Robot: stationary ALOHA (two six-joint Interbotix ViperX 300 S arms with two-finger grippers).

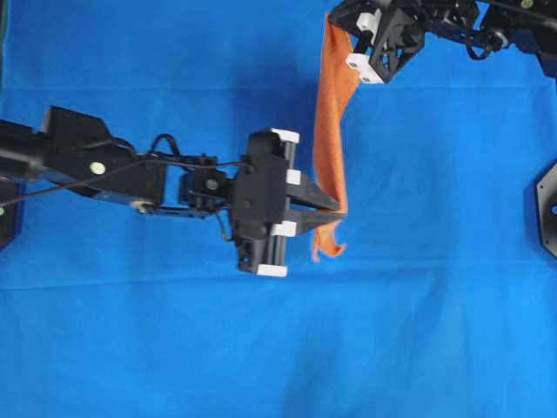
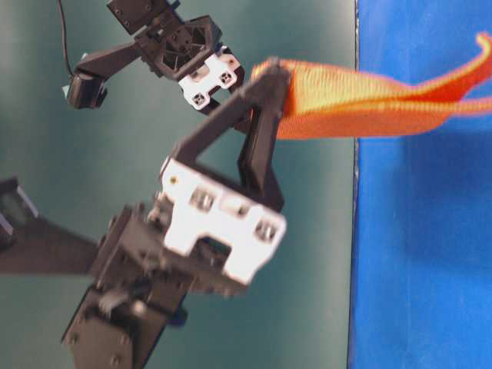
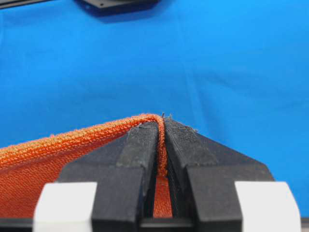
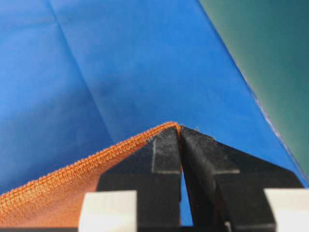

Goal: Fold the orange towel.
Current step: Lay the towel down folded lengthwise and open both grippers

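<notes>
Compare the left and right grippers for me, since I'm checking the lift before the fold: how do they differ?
1. In the overhead view the left gripper reaches in from the left near the middle of the blue cloth; the right gripper sits at the top edge.
2. The left grips the orange towel near its lower end, the right its upper end.
Shared: both are shut on a towel edge, holding it stretched between them above the cloth.

Overhead view: the right gripper (image 1: 341, 39) is cut off by the top edge, its fingertips visible in front of the orange towel (image 1: 329, 139). Table-level view: the nearer gripper (image 2: 265, 92) is blurred; the towel runs off the right edge. Wrist views: the towel runs off the lower left.
</notes>
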